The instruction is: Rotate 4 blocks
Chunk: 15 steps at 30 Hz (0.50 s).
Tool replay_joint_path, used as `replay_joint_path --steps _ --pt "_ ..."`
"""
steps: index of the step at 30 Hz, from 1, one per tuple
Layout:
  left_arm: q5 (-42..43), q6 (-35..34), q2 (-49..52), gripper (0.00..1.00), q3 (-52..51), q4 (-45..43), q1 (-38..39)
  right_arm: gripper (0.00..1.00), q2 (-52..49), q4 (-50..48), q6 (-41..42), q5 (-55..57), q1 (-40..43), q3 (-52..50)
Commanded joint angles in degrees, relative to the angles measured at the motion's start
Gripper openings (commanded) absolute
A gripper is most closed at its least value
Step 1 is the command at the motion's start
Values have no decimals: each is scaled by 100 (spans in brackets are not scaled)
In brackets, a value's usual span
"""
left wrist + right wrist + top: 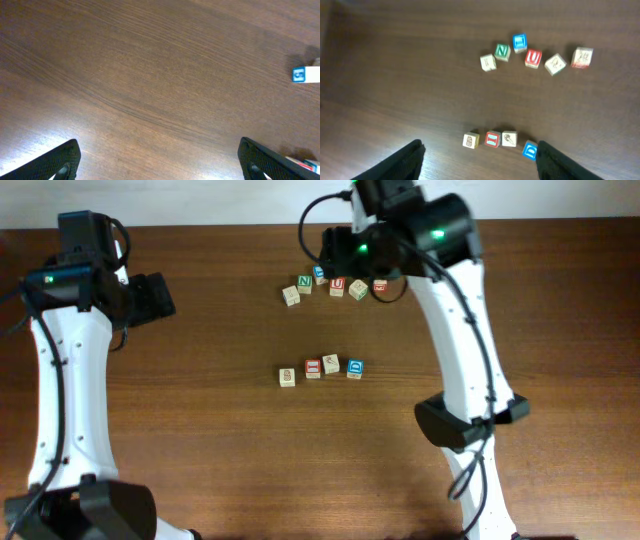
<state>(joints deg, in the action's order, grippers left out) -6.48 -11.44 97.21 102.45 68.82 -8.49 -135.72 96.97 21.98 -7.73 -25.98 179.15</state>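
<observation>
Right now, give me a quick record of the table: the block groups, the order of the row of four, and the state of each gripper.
view used: overhead
lower row, left to right: pale block, red-bordered block, second pale block, blue block
upper cluster: six blocks, among them the green N cube and the red U cube
left gripper: open, empty, over bare table
right gripper: open, empty, touching no block
</observation>
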Motion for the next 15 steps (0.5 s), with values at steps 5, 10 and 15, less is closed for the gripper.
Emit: replay_joint_path --steps 5,10,15 --pt "369 -70 -774 99 142 310 151 73 573 37 -393 -518 -9 -146" --pt "369 -72 -772 99 142 376 186 77 1342 37 -614 -52 101 -1585" --pt "385 -181 -557 99 -37 380 236 78 2041 37 -704 -42 164 -3519"
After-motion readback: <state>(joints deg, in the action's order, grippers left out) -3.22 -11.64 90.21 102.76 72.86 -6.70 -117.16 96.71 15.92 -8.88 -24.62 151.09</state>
